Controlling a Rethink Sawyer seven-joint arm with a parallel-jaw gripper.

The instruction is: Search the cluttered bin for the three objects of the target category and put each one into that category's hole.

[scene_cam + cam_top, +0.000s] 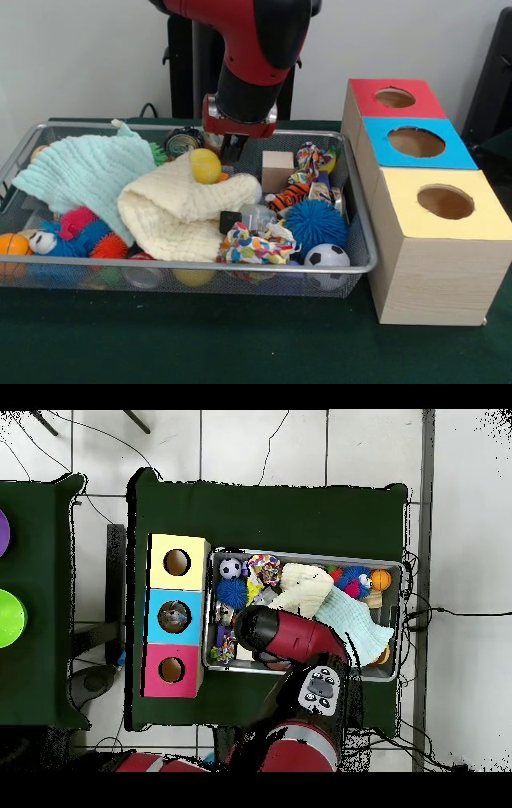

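Observation:
The silver wire-mesh bin [200, 269] stands on the green table, full of clutter; it also shows in the overhead view [385, 675]. My gripper [232, 150] hangs low at the bin's far side, just above and beside a yellow ball [206, 166] that rests on a cream cloth [184, 212]. Its tips are partly hidden behind the ball and the cloth. A wooden block [277, 170] lies just right of it. In the overhead view the arm [285, 636] covers the gripper.
Three wooden boxes with holes stand right of the bin: red-topped [394, 98], blue-topped [416, 142], yellow-topped [446, 202]. The bin also holds a mint cloth [88, 168], blue spiky ball [314, 226], soccer ball [326, 258], tiger toy [292, 194], tin can [182, 142] and orange ball [12, 244].

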